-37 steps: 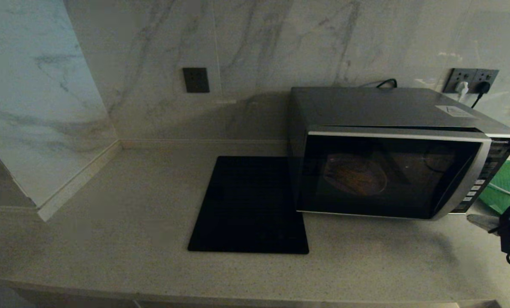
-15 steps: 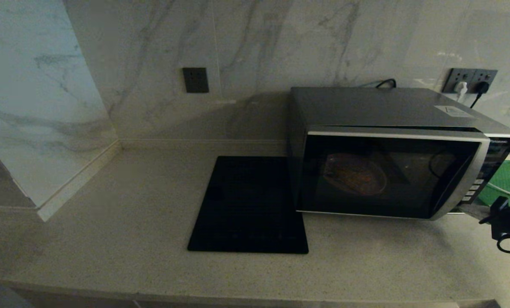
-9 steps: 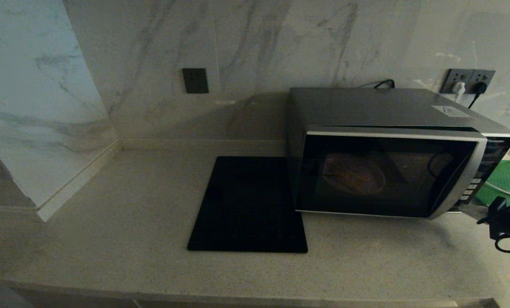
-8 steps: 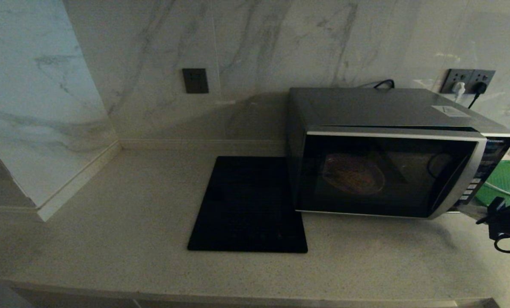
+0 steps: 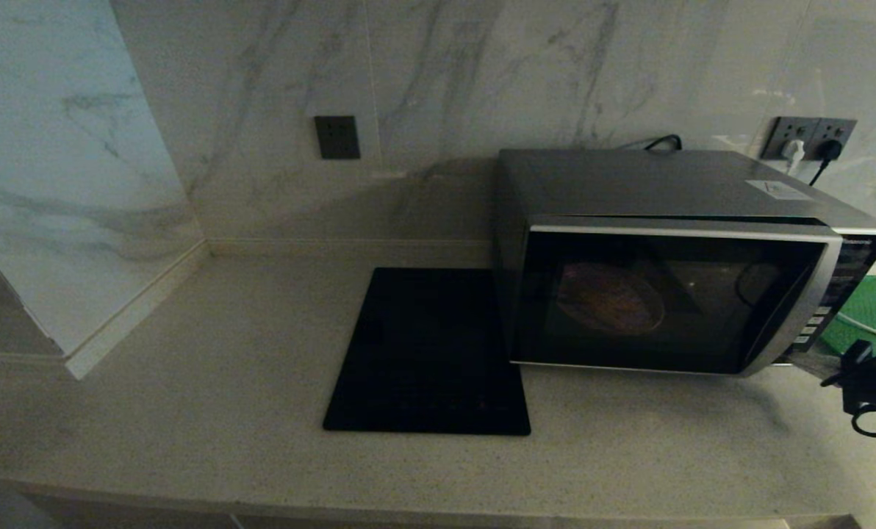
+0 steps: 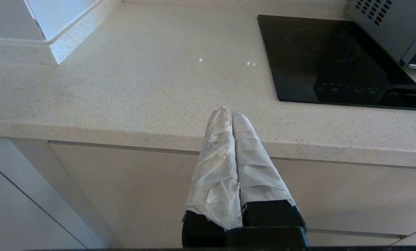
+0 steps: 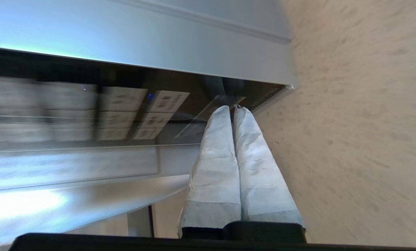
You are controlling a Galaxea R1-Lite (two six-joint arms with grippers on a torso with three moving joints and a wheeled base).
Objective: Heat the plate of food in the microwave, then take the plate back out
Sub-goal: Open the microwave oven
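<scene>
The microwave [image 5: 673,294] stands at the right of the counter with its dark glass door closed. Through the glass the plate of food [image 5: 608,300] shows dimly inside. My right gripper [image 7: 231,108] is shut and empty, its wrapped tips against the lowest part of the button panel [image 7: 124,111] near the counter. In the head view that gripper [image 5: 813,360] sits at the panel's bottom right corner. My left gripper [image 6: 228,112] is shut and empty, parked over the counter's front edge, far from the microwave.
A flat black cooktop [image 5: 431,353] lies left of the microwave. A green tray [image 5: 868,312] sits behind the right arm. Marble walls close the back and the left. A wall socket [image 5: 809,136] holds plugs above the oven. Pale counter [image 6: 141,80] spreads leftward.
My right gripper has moved a little at the bottom of the button panel. The plate inside has kept turning.
</scene>
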